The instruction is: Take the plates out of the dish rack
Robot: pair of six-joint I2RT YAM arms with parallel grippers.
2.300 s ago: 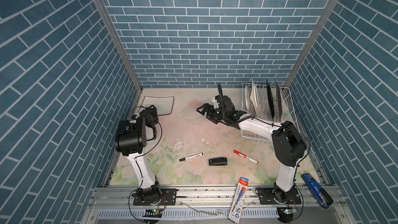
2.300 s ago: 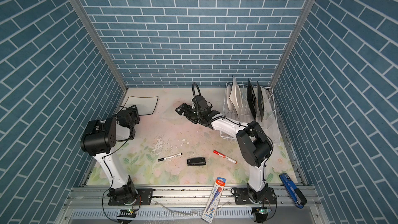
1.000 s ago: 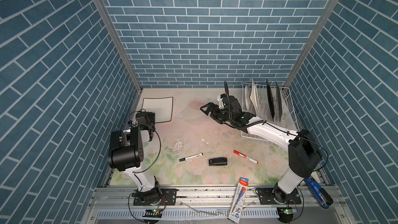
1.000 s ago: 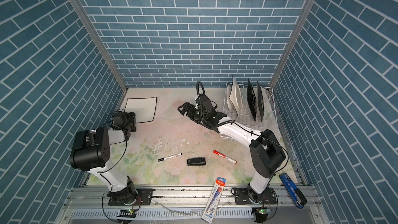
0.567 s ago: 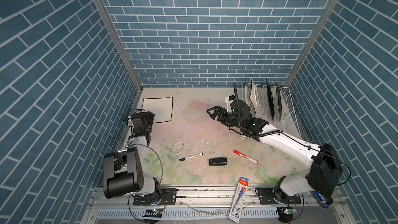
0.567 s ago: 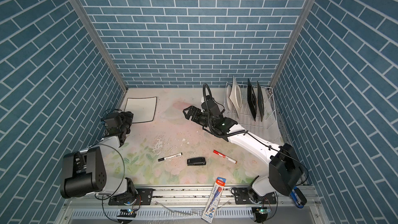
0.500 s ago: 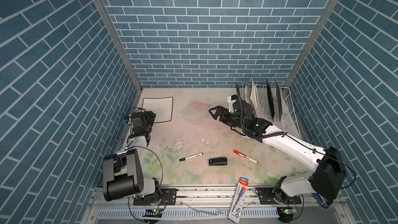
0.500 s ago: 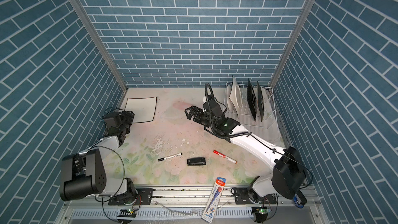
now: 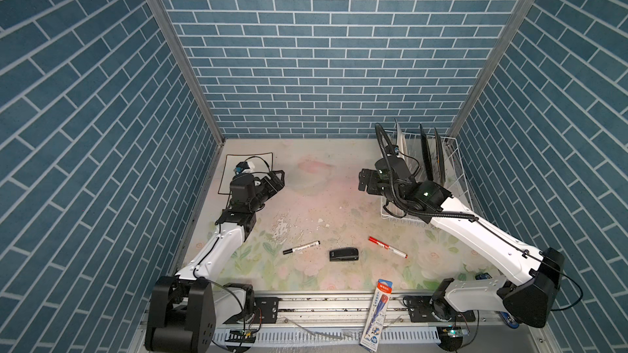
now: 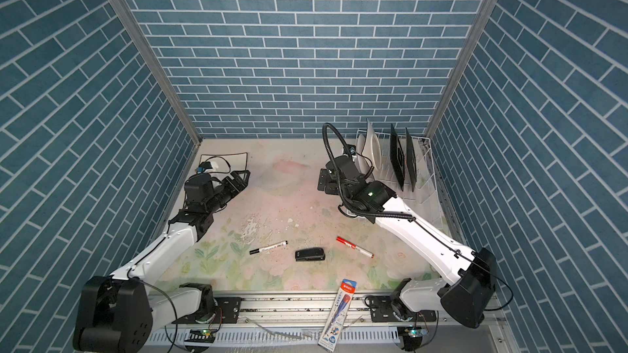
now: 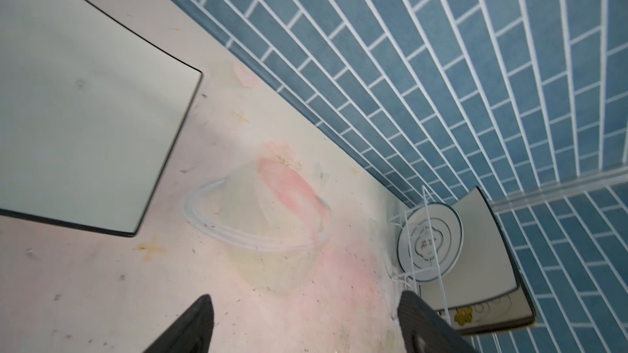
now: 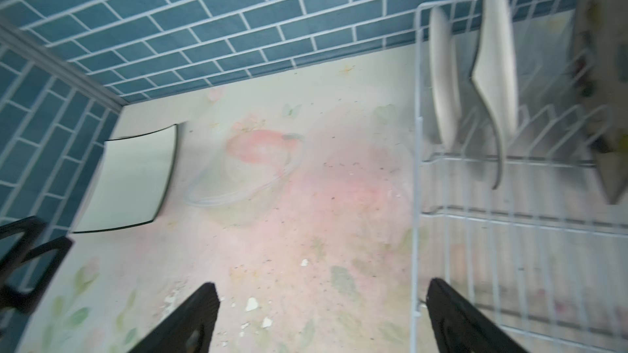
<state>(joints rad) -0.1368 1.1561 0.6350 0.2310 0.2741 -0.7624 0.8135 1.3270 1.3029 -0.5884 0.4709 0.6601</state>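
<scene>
Right wrist view shows the right gripper [image 12: 319,317] wide open, empty, beside the dish rack [image 12: 509,232], presumably lined up for another of the plates [image 12: 498,73]; left gripper [image 11: 306,324] also gapes empty.

The robot has two arms. The left arm [image 9: 217,249] and the right arm [image 9: 475,236] each have a long white part with big black blocks at the joints. Thin black cables run along the white parts. A thick ribbed black hose [image 9: 385,154] loops over the right arm. A small green light [image 9: 426,194] glows there.
</scene>
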